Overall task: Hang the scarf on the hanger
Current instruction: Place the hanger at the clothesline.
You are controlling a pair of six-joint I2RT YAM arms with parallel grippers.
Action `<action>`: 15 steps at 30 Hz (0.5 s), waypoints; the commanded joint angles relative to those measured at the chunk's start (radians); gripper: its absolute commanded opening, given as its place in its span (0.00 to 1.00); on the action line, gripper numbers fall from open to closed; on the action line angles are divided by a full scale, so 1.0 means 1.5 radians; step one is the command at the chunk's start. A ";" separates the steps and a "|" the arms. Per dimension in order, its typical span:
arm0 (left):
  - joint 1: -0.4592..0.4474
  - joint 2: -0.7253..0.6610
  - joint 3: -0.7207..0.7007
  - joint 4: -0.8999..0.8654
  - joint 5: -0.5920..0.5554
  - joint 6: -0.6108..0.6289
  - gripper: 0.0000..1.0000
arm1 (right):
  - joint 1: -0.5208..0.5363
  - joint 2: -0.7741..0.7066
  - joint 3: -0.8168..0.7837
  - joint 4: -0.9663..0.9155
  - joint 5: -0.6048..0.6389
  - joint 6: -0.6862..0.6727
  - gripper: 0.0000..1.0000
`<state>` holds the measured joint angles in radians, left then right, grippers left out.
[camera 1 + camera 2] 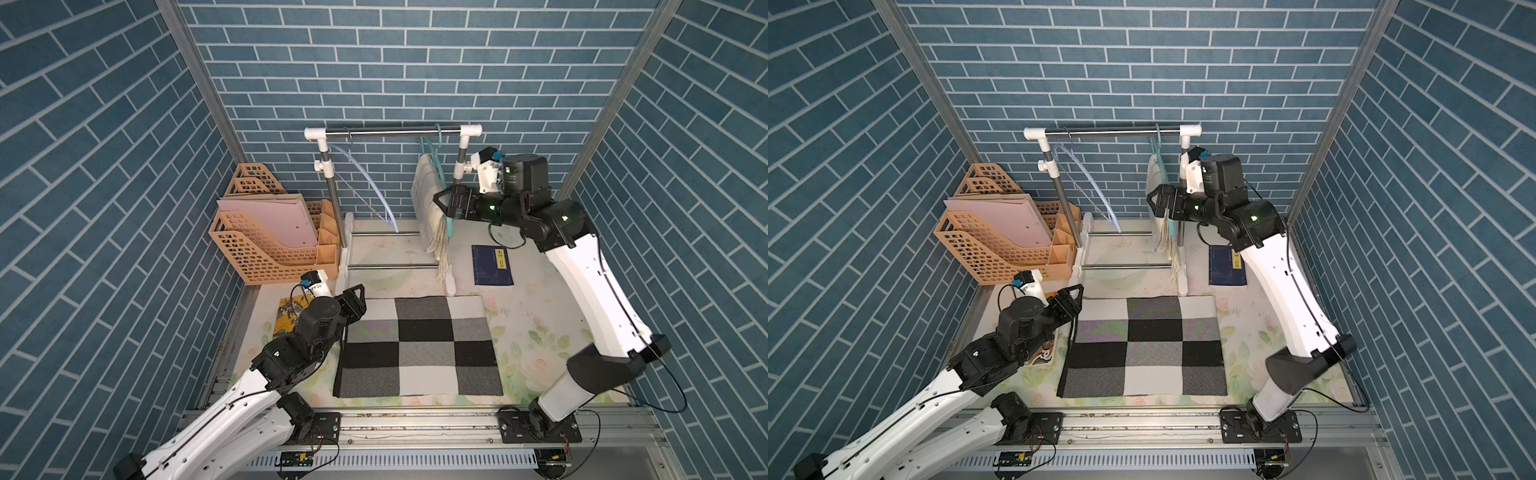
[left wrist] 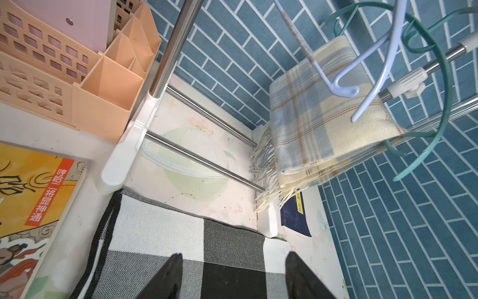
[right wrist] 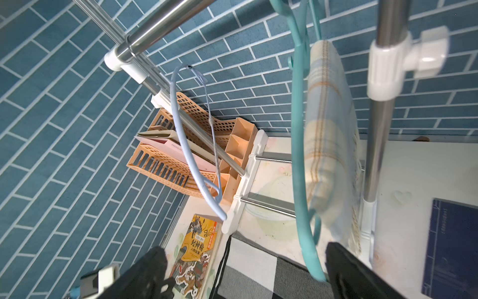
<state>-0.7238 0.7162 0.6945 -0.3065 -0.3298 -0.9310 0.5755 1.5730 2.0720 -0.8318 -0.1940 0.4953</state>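
The scarf (image 1: 426,199) (image 1: 1153,183) (image 2: 323,121) (image 3: 328,129) is cream plaid with a fringe. It hangs folded over the teal hanger (image 1: 438,143) (image 1: 1158,141) (image 2: 445,77) (image 3: 297,129), whose hook sits on the rack's steel rail (image 1: 395,131) near its right post. My right gripper (image 1: 441,204) (image 1: 1152,201) (image 3: 244,255) is open at the scarf's side. The hanger's lower arm passes between its jaws, close to one finger. My left gripper (image 1: 360,298) (image 1: 1077,297) (image 2: 234,255) is open and empty, well above a checked cloth's left edge.
A black, grey and white checked cloth (image 1: 419,345) lies flat in front of the rack. A pale blue hanger (image 1: 370,187) hangs at the rail's left end. An orange file organizer (image 1: 266,232) stands at back left. A yellow book (image 1: 286,316) lies by it. A dark blue book (image 1: 492,266) lies at right.
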 commanded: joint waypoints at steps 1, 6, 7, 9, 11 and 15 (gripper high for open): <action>0.005 -0.009 -0.005 -0.039 -0.018 0.005 0.66 | 0.002 -0.119 -0.152 0.031 0.035 -0.028 0.99; 0.004 -0.008 0.032 -0.050 -0.025 0.034 0.65 | 0.010 -0.381 -0.551 0.231 0.056 -0.021 0.93; 0.004 -0.001 0.049 -0.048 -0.025 0.036 0.65 | 0.011 -0.418 -0.617 0.260 0.060 -0.016 0.93; 0.002 0.032 0.109 -0.055 -0.032 0.038 0.62 | 0.013 -0.507 -0.735 0.310 0.073 -0.011 0.92; -0.004 0.074 0.176 -0.075 -0.062 0.036 0.62 | 0.013 -0.556 -0.815 0.338 0.075 0.003 0.91; -0.015 0.189 0.323 -0.146 -0.177 0.022 0.63 | 0.013 -0.596 -0.891 0.364 0.075 0.022 0.91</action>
<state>-0.7380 0.9329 1.0878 -0.4351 -0.4522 -0.8989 0.5892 0.7071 0.7696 -0.4221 -0.1040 0.5003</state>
